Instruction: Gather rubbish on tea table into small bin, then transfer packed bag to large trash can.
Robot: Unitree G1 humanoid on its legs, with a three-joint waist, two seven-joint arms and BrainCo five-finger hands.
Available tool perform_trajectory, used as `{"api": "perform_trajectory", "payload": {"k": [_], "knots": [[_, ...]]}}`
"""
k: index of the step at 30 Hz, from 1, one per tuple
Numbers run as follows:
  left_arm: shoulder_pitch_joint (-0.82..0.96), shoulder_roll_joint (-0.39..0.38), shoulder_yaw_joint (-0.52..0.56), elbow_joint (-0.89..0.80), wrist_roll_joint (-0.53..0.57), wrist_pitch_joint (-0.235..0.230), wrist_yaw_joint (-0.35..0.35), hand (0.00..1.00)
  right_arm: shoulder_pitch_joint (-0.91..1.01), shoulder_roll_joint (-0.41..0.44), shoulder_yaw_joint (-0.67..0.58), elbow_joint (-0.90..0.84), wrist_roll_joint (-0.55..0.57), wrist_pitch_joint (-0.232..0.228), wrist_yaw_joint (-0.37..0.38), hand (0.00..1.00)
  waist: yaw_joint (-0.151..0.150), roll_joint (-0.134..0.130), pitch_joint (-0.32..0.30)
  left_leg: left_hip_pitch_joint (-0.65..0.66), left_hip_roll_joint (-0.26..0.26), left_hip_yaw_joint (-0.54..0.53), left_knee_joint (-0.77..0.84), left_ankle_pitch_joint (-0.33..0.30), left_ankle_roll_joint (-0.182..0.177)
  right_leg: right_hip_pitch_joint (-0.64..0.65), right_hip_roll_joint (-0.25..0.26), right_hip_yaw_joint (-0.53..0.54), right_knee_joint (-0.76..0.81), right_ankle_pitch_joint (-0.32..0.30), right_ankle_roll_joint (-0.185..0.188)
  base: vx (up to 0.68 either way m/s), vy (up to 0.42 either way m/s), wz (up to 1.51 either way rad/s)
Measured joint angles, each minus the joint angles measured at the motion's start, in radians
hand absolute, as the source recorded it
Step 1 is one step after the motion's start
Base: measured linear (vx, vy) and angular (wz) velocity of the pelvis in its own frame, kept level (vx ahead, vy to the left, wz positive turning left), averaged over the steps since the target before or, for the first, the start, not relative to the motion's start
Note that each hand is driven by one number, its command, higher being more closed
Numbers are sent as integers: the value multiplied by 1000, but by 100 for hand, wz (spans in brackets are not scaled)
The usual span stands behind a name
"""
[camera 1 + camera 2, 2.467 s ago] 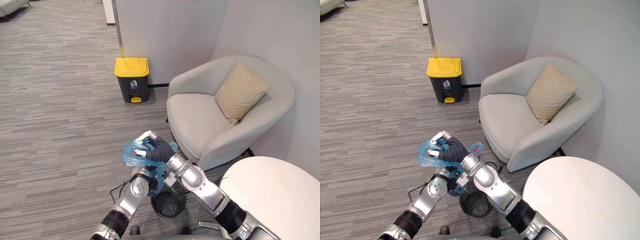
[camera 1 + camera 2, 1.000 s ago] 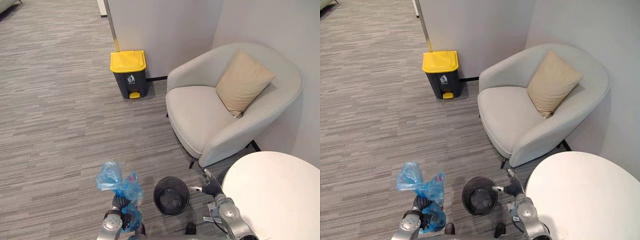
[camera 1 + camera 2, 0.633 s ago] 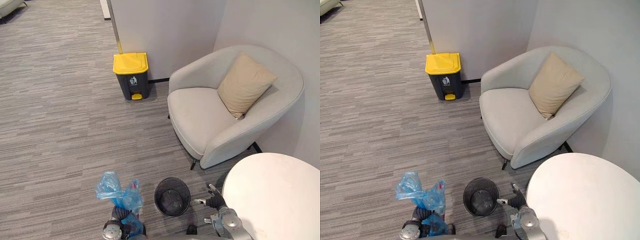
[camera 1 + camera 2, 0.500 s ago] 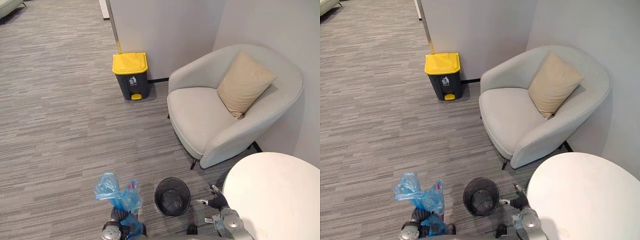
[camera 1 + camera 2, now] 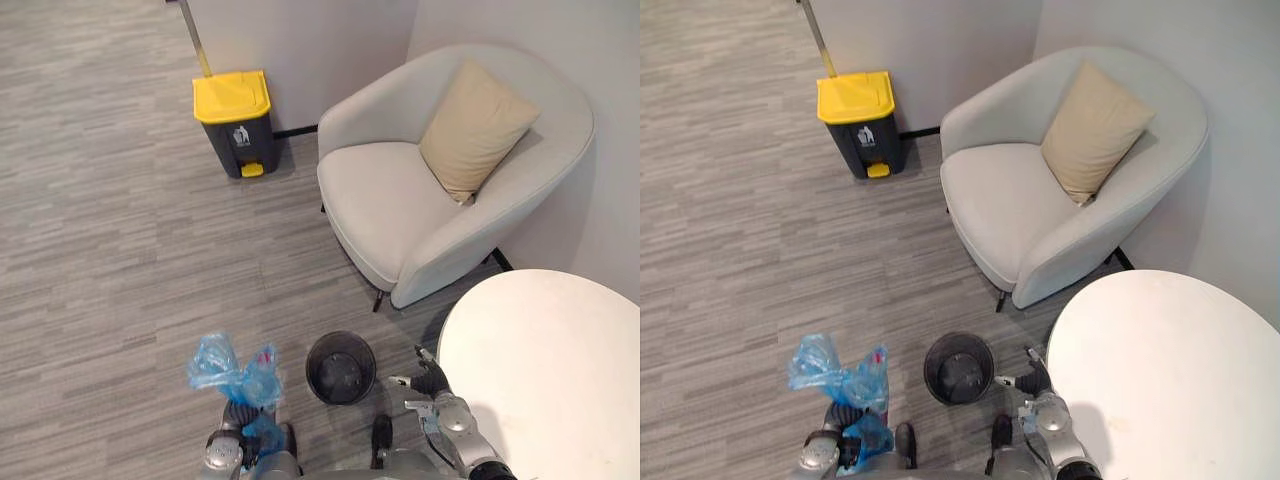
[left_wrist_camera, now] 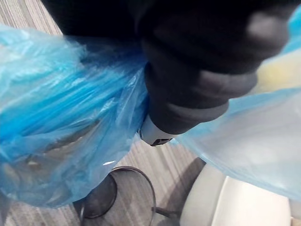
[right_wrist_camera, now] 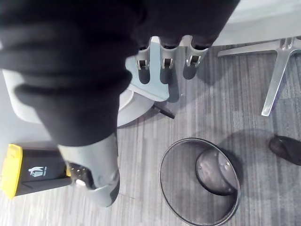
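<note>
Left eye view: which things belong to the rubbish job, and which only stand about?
Job: blue bag, held in left hand; small bin; yellow-lidded trash can; tea table.
Only standing about: armchair; cushion.

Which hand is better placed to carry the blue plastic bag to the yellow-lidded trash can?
Left hand: its fingers are curled round the blue plastic bag; the right hand is open and empty.

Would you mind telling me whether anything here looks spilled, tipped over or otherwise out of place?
Nothing stands out. The bin stands upright and empty, the left hand grips the blue bag beside it, and the large can has its yellow lid shut.
</note>
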Motion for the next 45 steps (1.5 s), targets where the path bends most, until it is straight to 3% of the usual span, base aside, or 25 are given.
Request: {"api": "perform_trajectory", "payload": {"k": [1,2,3,5,6,7,8,10,11,12,14,16,17,19,20,21,24,29,35,39,41,43,44,45], "knots": [[-6,-5,7,-8,0,0,0,100,4,4,0,-16,0,0,-3,0,-5,0,5,-10,2,-6,15,-4,4,-27,-6,17,100,-60,3,-102,-16,52],[-11,-6,9,-25,-4,-1,0,100,25,12,9,-36,0,0,-14,0,-4,-2,6,-19,-14,-40,46,-6,5,-62,-27,28,383,-186,19,-52,-41,69],[-8,-6,11,-34,-10,0,0,100,30,16,10,-39,0,-1,-14,0,-4,-16,1,-24,-24,-56,56,-5,4,-54,-36,36,438,-215,34,-53,-153,83],[-3,-7,28,-52,-20,0,0,100,31,20,20,-51,0,-3,-14,0,23,-56,-4,-58,-44,-73,111,-4,3,-37,-51,77,471,-292,54,-97,-193,50],[-4,-18,39,-57,-20,1,1,100,18,22,21,-54,1,-5,-15,0,29,-47,-3,-90,-44,-89,133,1,-4,-26,-29,81,415,-306,47,-192,-127,16],[15,-44,38,-81,-21,0,1,100,0,4,20,-57,1,-5,-16,0,59,-14,-7,-118,-13,-92,121,22,-20,1,15,92,318,-325,12,-221,-138,5],[23,-54,37,-90,-22,0,1,100,-9,0,20,-58,2,-4,-17,0,76,-1,5,-129,2,-95,116,34,-21,-6,36,99,321,-321,-9,-285,-135,9],[30,-93,25,-116,-40,1,2,100,-4,-12,20,-85,12,-4,-30,0,72,41,17,-148,9,-151,53,84,-45,-28,51,41,311,-298,-58,-304,-129,54],[29,-96,24,-120,-40,0,2,100,-5,-13,19,-87,19,-4,-35,0,73,49,22,-147,15,-157,29,89,-50,-30,63,21,307,-291,-68,-300,-147,84],[23,-95,22,-118,-42,1,3,100,-9,-14,3,-87,25,-2,-38,0,62,61,28,-149,32,-153,-35,74,-66,-23,63,-29,252,-246,-95,-236,-111,96],[0,-87,13,-120,-42,1,7,100,-23,-7,-21,-89,34,-1,-43,0,48,46,39,-194,26,-109,18,58,-66,-24,38,-88,189,-199,-125,-183,-81,94],[0,-85,3,-136,-41,1,8,100,-21,-7,-41,-92,45,1,-58,0,47,27,50,-193,20,-45,184,44,-48,-24,7,-124,170,-172,-132,-168,-48,64],[6,-84,-5,-148,-41,2,8,100,-12,-7,-47,-95,47,1,-59,0,46,29,50,-173,25,-27,246,12,-24,-19,-2,-145,172,-171,-132,-125,11,67],[-13,-83,-15,-151,-41,1,7,100,6,-5,-66,-89,59,1,-58,0,39,29,49,-110,39,14,306,-88,-21,-2,-29,-205,162,-159,-119,-115,95,94],[-27,-80,-15,-147,-41,1,7,100,6,-4,-74,-82,61,2,-57,0,20,31,47,-66,48,51,280,-118,-17,12,-40,-238,137,-140,-103,-118,153,99],[-38,-76,-17,-130,-40,1,7,100,5,-4,-86,-76,62,2,-56,0,11,35,46,-32,36,70,194,-120,-15,21,-45,-258,112,-122,-87,-115,185,82],[-59,-23,-46,-55,-39,3,2,100,-2,23,-110,-19,67,1,-56,0,-7,5,28,23,-41,60,4,-23,18,66,-54,-275,-24,-39,-40,-55,121,38],[-46,11,-52,-26,-38,3,3,100,0,24,-114,53,70,14,-54,0,-6,5,27,67,-90,48,-49,0,47,126,-74,-273,-106,20,-18,-61,152,7],[-38,14,-48,14,-36,3,3,100,-7,23,-118,79,68,24,-54,0,-5,3,26,74,-113,43,-72,5,54,121,-87,-274,-98,13,-8,-30,55,4],[-32,18,-41,14,-36,3,3,100,-6,25,-152,101,66,36,-53,0,-9,-21,27,57,-151,13,-5,-53,74,73,-166,-258,95,-110,44,39,70,29],[-18,18,-41,12,-36,3,2,100,6,26,-154,108,66,38,-53,0,-14,-37,18,49,-175,-37,21,-81,94,74,-183,-218,159,-159,83,105,43,69],[-19,11,-47,11,-36,3,1,100,15,26,-178,107,67,39,-44,0,-27,-40,18,41,-209,-126,46,-101,111,39,-202,-106,318,-147,83,169,45,120],[-19,17,-44,7,-36,3,1,100,11,29,-177,107,69,37,-34,0,-35,-32,25,43,-203,-177,76,-113,122,-22,-185,-44,438,-164,76,208,45,119],[-19,14,-44,5,-37,3,1,100,13,33,-177,106,70,35,-34,0,-36,-18,35,41,-194,-195,93,-123,131,-35,-156,-22,441,-199,58,256,-2,94]]}}
